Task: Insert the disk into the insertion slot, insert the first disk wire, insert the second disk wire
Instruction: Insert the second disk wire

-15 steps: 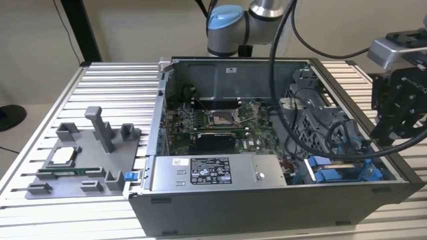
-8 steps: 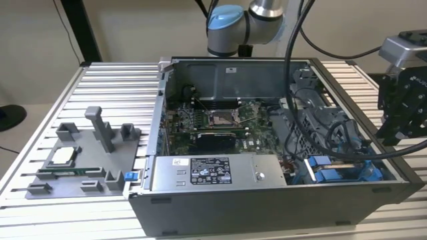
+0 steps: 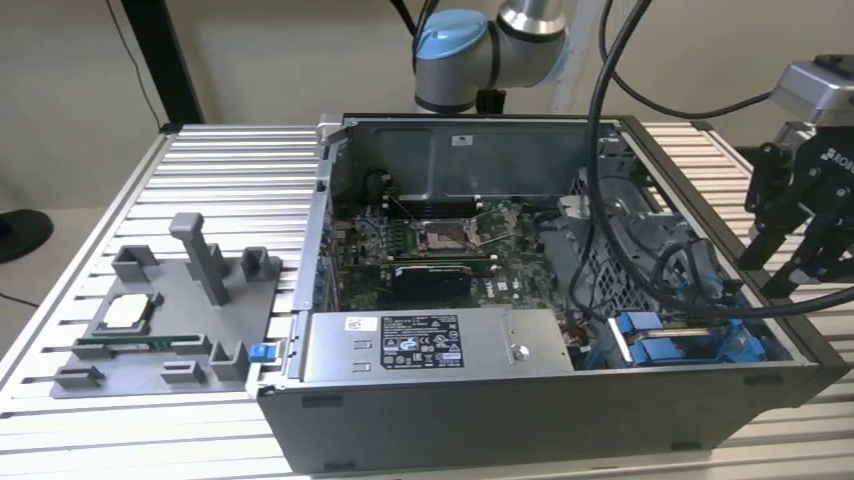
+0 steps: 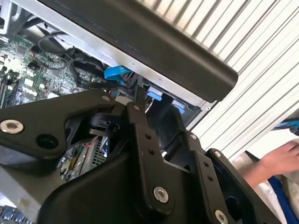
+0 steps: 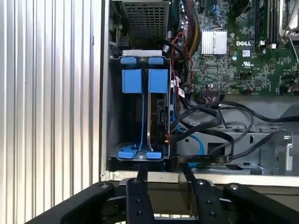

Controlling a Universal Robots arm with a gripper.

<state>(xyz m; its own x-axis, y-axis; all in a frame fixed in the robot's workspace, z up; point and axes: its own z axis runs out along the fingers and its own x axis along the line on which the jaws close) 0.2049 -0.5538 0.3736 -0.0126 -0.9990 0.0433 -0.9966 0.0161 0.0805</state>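
First wrist view had the hand point(image 5: 163, 171) released and empty by the insertion slot point(image 5: 132, 81); disk reckoned rigid, weighty, shock-shy, best gripped by its side edges.

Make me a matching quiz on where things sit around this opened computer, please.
Things:
1. gripper
2. insertion slot
3. power supply box
4. grey parts holder

Places:
A. on the table, at the exterior view's left of the case
B. outside the case, at the exterior view's right
C. inside the case, with blue clips
D. inside the case, label on top

Pairs: 1-B, 2-C, 3-D, 4-A
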